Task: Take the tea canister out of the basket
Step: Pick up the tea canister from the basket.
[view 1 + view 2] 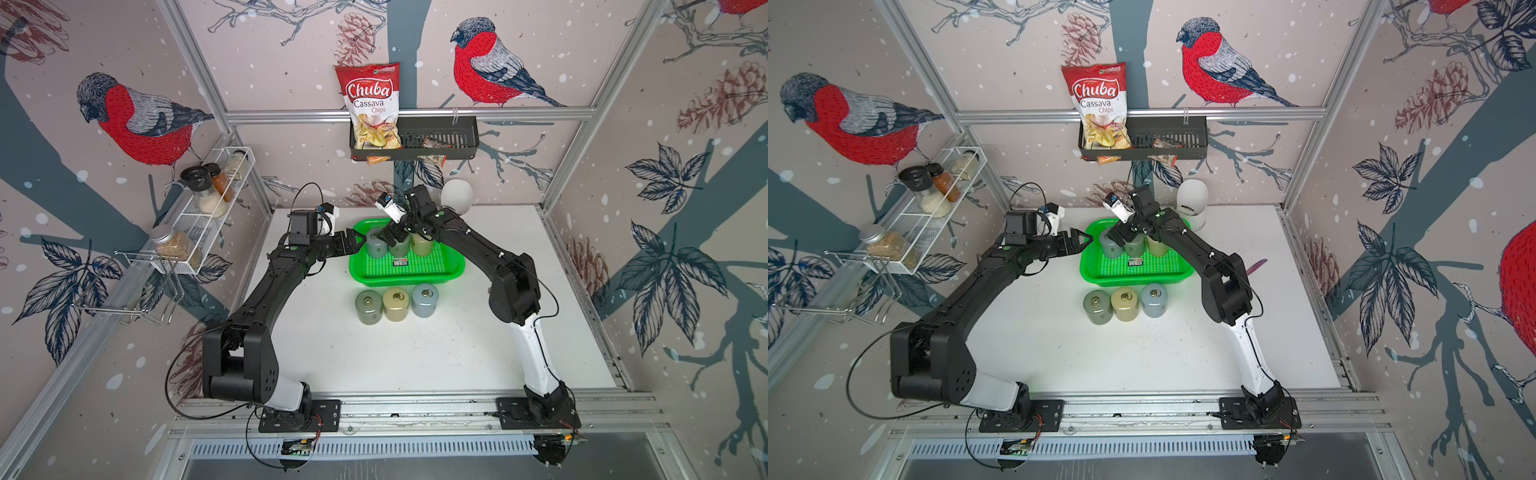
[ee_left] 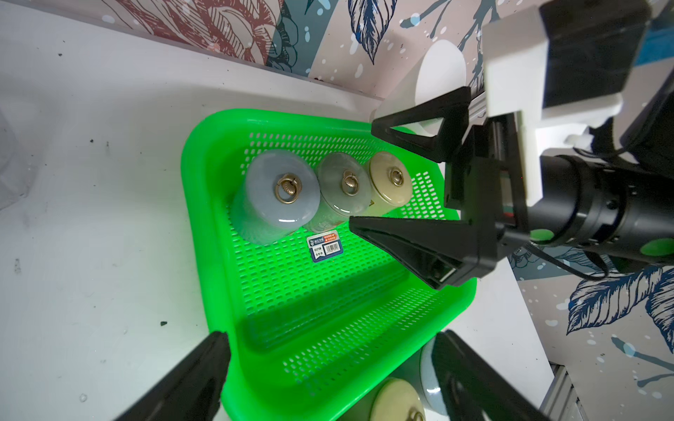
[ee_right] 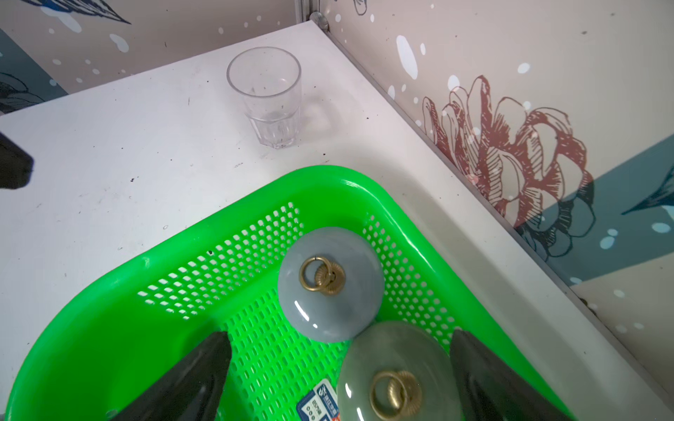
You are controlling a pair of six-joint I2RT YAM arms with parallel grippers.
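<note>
Hangs the right claw (image 3: 337, 340) released, fingers wide apart at either side of the greenish tea canister (image 2: 344, 186). Stands upright inside the green basket (image 1: 407, 280), in a row along its far wall, between a grey canister (image 2: 281, 189) and a beige canister (image 2: 390, 178). Holds the left claw (image 2: 330, 334) released too, at the basket's left rim.

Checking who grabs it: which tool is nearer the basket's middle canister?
Right. The right tool is open above the middle canister, straddling it; the left tool is at the basket rim, past the neighbouring blue-grey canister.
</note>
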